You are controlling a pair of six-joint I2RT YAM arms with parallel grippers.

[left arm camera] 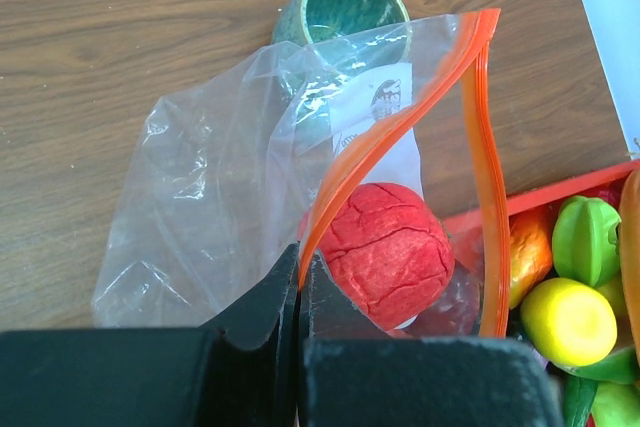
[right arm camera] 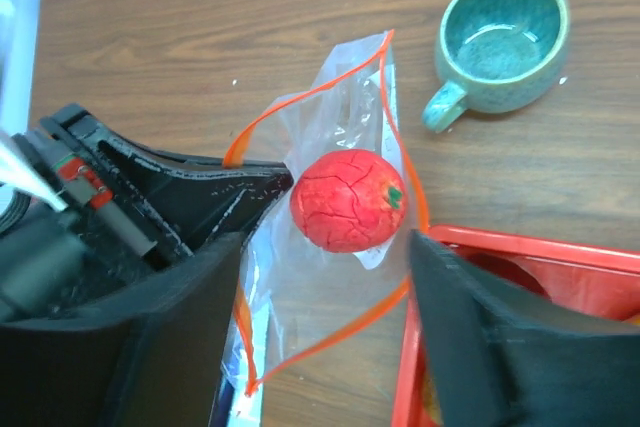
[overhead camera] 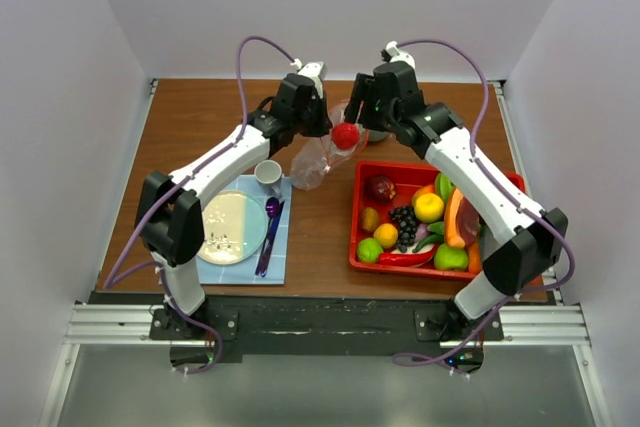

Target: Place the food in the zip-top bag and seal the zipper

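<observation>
Top external: the left gripper [overhead camera: 318,119] holds the zip-top bag [overhead camera: 312,162] up off the table. The right gripper [overhead camera: 362,109] hangs over its mouth, above a red round fruit [overhead camera: 346,135]. The other food [overhead camera: 415,222] lies in the red tray [overhead camera: 354,227].

Left wrist: the jaws are pinched tight on the zipper [left arm camera: 488,177] strip, and the fruit sits just inside the mouth.

Right wrist: the jaws stand wide and touch nothing, with the fruit below them inside the orange loop. The right gripper should move down to the bag's mouth and close on its edge, while the left pinch stays firm.

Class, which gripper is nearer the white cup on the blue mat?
Left. The left gripper pinches the bag just right of the white cup; the right gripper hangs open farther right.
</observation>
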